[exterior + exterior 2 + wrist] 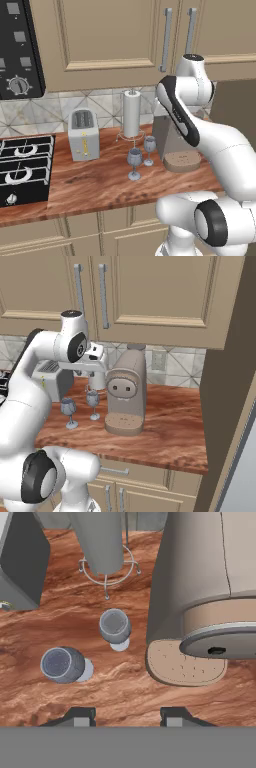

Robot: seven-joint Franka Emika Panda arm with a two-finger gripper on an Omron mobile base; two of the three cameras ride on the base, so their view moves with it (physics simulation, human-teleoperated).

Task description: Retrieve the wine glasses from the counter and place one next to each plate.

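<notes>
The 2 wine glasses are standing upright on the reddish-brown worktop, close together but not touching. The nearer glass is sitting towards the front edge, and the farther glass is standing just behind it, closer to the coffee machine. Behind the glasses a paper towel roll is standing on a wire holder, and to the left of that a toaster is sitting next to the stove. The coffee machine is standing just right of the farther glass, with its round drip base facing the front of the worktop.

The white arm is reaching up and over the worktop, and the claw is hanging above the glasses, pointing down at them. In the hand view, both glass bowls are showing from above: one is lying near the middle of the picture beside the coffee machine's base, the other is lying lower and to the left. The 2 dark fingertips are standing apart at the bottom edge of that view, with bare worktop showing between them; the claw is partly spread and is gripping nothing. Neither glass is touching the claw.
</notes>
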